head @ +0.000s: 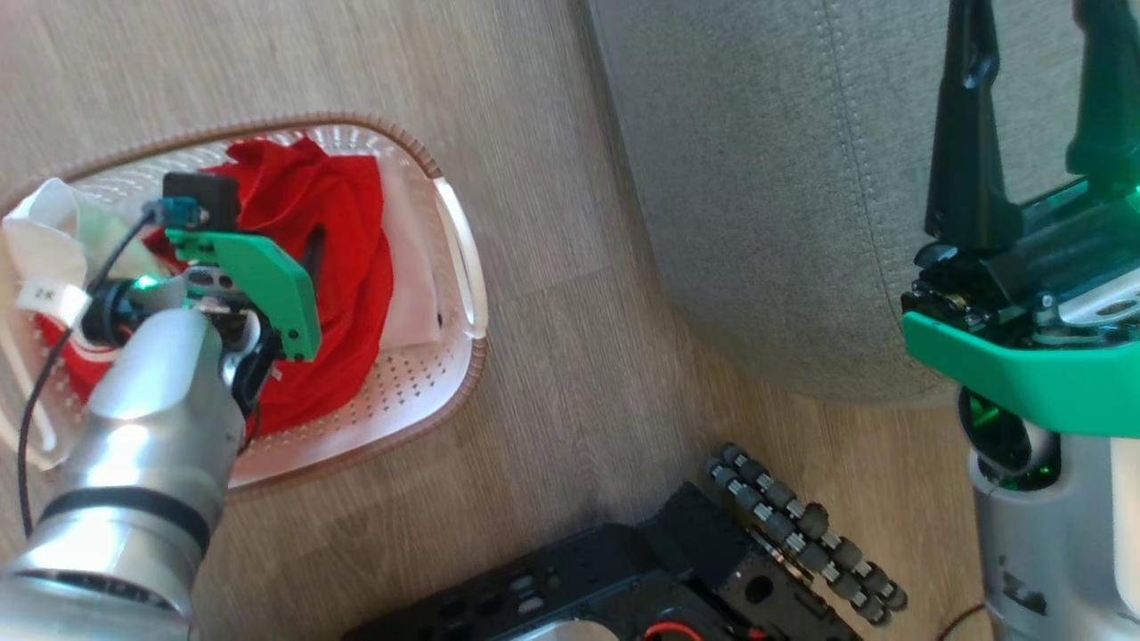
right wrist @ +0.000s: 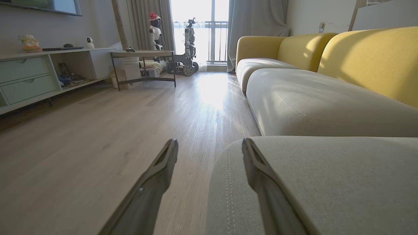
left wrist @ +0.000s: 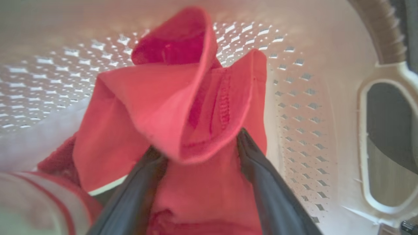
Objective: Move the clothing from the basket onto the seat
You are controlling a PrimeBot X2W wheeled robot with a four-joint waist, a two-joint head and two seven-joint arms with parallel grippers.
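The white perforated basket stands on the wooden floor at the left, holding the crumpled red clothing with white parts beside it. My left gripper reaches down into it. In the left wrist view its dark fingers stand wide apart on either side of a raised fold of the red clothing, and the left gripper is open, not clamped. The basket wall lies behind. My right gripper hovers open over the grey seat, its tips at the seat's rounded edge.
My black wheeled base with rollers sits on the floor between basket and seat. Beyond the seat run more grey cushions with yellow sofa backs. A low cabinet, a small table and another robot stand far across the open floor.
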